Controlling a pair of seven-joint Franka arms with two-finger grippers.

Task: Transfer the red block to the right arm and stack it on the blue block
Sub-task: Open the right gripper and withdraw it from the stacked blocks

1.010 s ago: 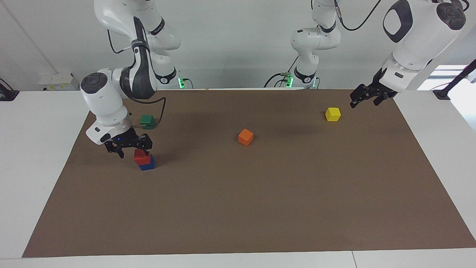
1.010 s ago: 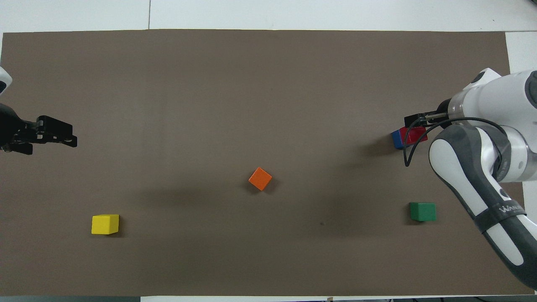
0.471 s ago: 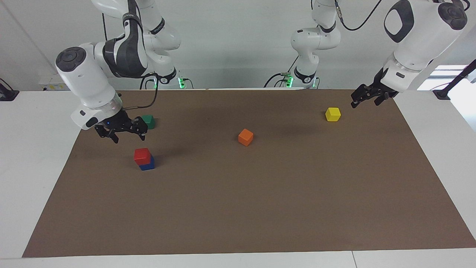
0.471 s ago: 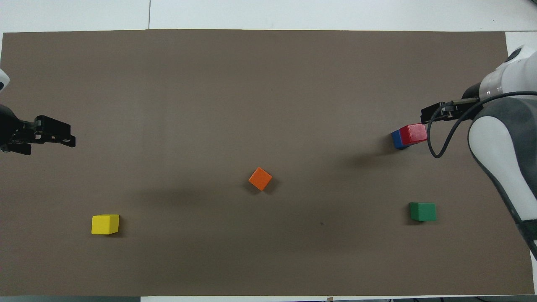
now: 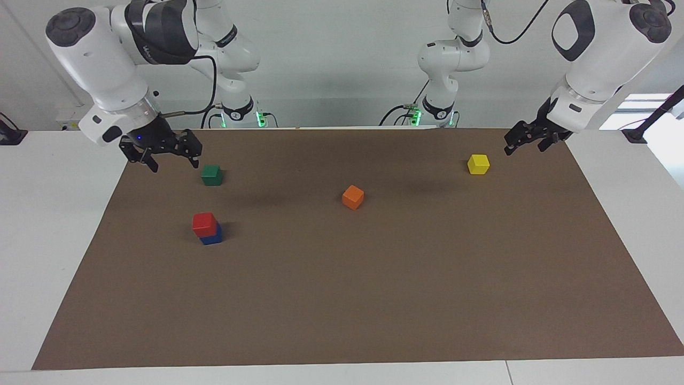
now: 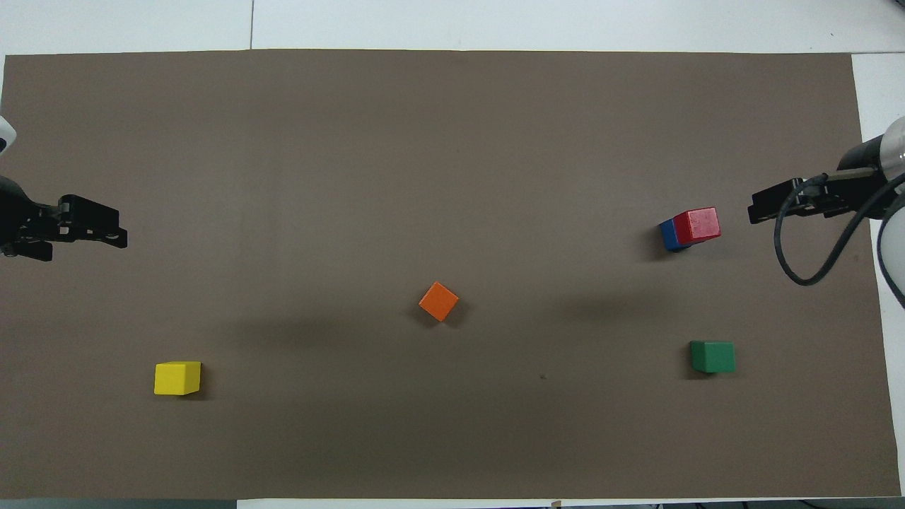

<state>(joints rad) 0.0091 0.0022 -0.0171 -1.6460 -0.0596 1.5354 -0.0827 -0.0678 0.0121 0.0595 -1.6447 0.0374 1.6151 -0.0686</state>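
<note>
The red block point(image 5: 204, 224) sat on the blue block point(image 5: 212, 236) near the mat's point(image 5: 374, 299) right-arm edge; five cubes in all. The right gripper point(image 5: 160, 155) and the left gripper point(image 5: 526, 141) hung empty, jaws spread, over the mat's ends.

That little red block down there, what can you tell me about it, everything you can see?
The red block is a small bright red cube with a plain matte surface and slightly rounded edges. It sits upright on top of the blue block, its base resting on it, shifted a little so that part of the blue one shows beneath. The pair stands on the brown mat toward the right arm's end of the table. Neither pincer touches it.
</note>
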